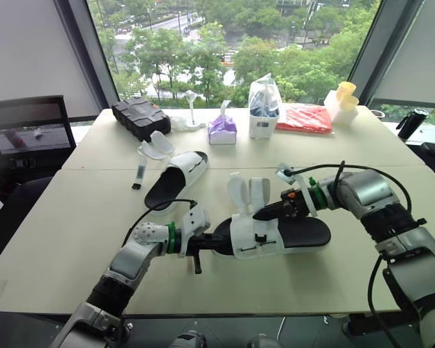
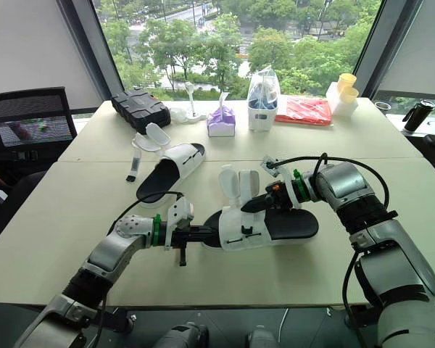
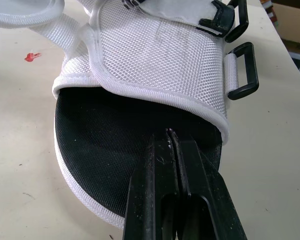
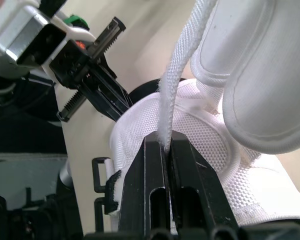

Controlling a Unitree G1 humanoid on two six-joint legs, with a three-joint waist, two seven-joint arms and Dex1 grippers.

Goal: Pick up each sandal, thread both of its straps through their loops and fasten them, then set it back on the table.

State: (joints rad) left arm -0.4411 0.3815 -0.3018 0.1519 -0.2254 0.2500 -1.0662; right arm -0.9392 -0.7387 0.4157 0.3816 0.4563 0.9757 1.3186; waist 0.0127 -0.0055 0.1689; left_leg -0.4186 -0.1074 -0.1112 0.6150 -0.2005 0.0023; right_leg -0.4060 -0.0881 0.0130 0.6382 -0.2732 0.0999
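Observation:
A white sandal with a black sole (image 1: 297, 233) lies mid-table, its two straps (image 1: 247, 193) standing up unfastened. My left gripper (image 1: 216, 245) is shut on the toe end of its sole, the fingers (image 3: 160, 165) pinching the black insole just under the white upper (image 3: 160, 60). Two black loops (image 3: 245, 65) hang free on the upper's side. My right gripper (image 1: 264, 214) is shut on the edge of one white strap (image 4: 182, 70), right above the upper. A second sandal (image 1: 177, 177) lies behind and to the left, straps loose.
Along the far edge stand a black case (image 1: 141, 116), a purple tissue box (image 1: 222, 130), a clear bag of items (image 1: 264, 105), a red packet (image 1: 304, 118) and yellow cups (image 1: 346, 94). A clear plastic piece (image 1: 157, 145) lies near the second sandal. A chair (image 1: 25, 134) stands at left.

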